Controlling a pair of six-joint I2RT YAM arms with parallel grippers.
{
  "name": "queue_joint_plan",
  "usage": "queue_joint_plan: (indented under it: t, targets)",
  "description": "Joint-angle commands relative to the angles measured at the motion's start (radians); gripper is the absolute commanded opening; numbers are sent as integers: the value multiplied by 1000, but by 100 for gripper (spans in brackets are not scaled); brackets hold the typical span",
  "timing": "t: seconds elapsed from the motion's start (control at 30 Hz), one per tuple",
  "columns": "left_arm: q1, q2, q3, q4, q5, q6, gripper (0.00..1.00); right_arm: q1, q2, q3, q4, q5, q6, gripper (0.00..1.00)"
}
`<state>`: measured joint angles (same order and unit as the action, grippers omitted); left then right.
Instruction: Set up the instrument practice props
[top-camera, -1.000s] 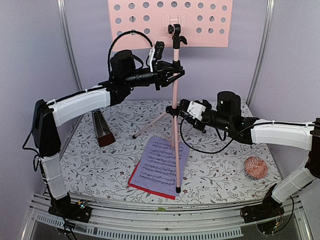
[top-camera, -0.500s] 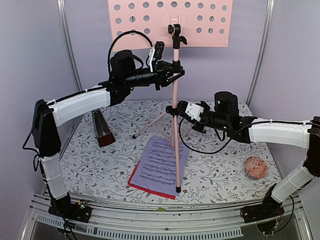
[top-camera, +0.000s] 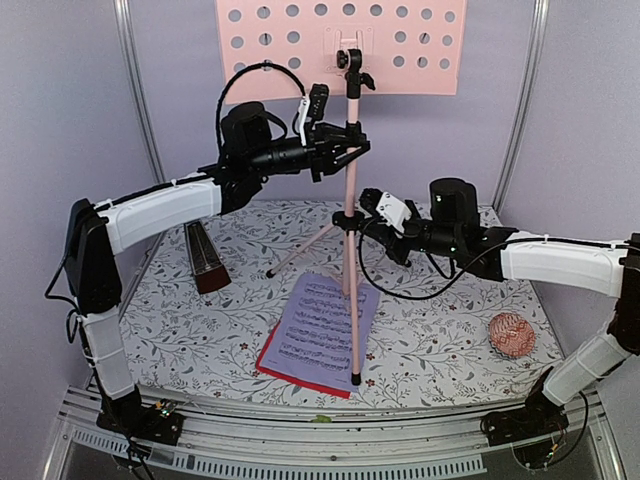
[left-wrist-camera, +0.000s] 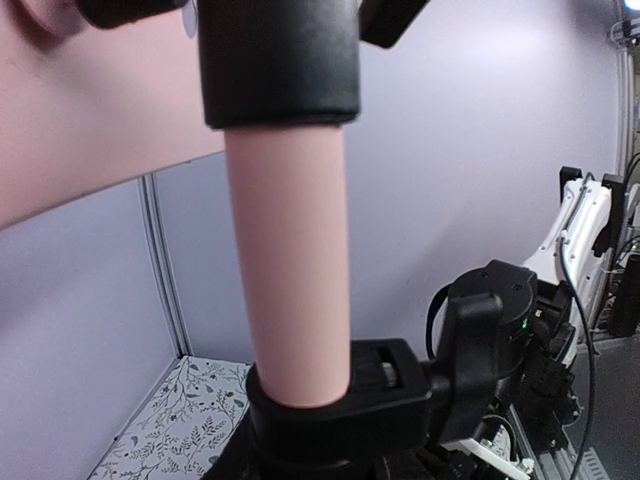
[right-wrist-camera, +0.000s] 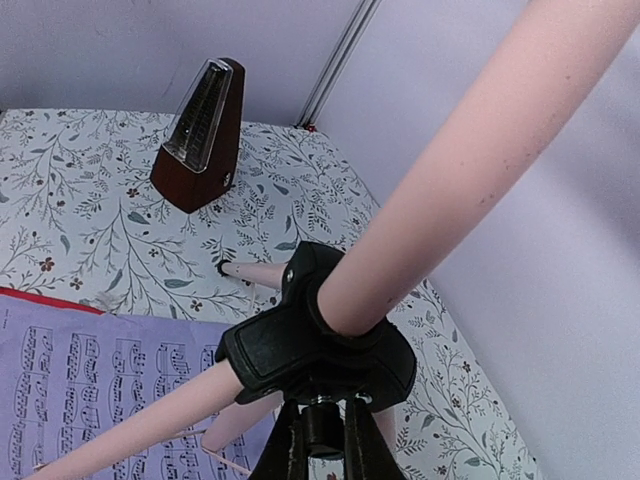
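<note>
Left fingers (top-camera: 345, 155) clamped on music stand (top-camera: 349, 185) pole; right fingers (top-camera: 368, 202) narrow at tripod hub (right-wrist-camera: 315, 350), hold unclear. Stand could be tipped onto sheets (top-camera: 320, 325) by uneven pull.

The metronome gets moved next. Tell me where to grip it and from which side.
Take the metronome by its narrow upper part, coming straight down from above. It stands upright and tapers toward the top, so jaws closing across two opposite faces should span it there. The legs of the music stand stand clear of it.

Small pink knitted ball (top-camera: 511, 335) on floral tablecloth (top-camera: 430, 345), right side; lilac walls (top-camera: 60, 110) around
</note>
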<state>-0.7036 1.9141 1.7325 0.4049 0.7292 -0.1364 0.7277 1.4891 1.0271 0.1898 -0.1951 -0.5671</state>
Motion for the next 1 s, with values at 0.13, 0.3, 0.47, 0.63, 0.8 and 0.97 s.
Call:
queue_joint_plan:
  t: [0.13,0.3,0.47,0.63,0.8,0.97]
  targets:
    - [-34,-51,-42,142,-22,-23,0,10,-83,42,52,-30,183,9]
    - [-37,-62,-69,155,-29,-23,0,15,-77,33,32,-7,223,13]
    - [-37,-62,-70,152,-30,-20,0,14,-52,62,3,-9,322,6]
    - [-36,-58,-69,147,-24,-19,0,10,-38,121,-47,-50,518,0]
    - [-37,-58,-76,150,-19,-25,0,1,-39,167,-70,-142,721,5]
    - [-37,-62,-88,153,-20,-22,0,-9,-11,209,-103,-215,939,3]
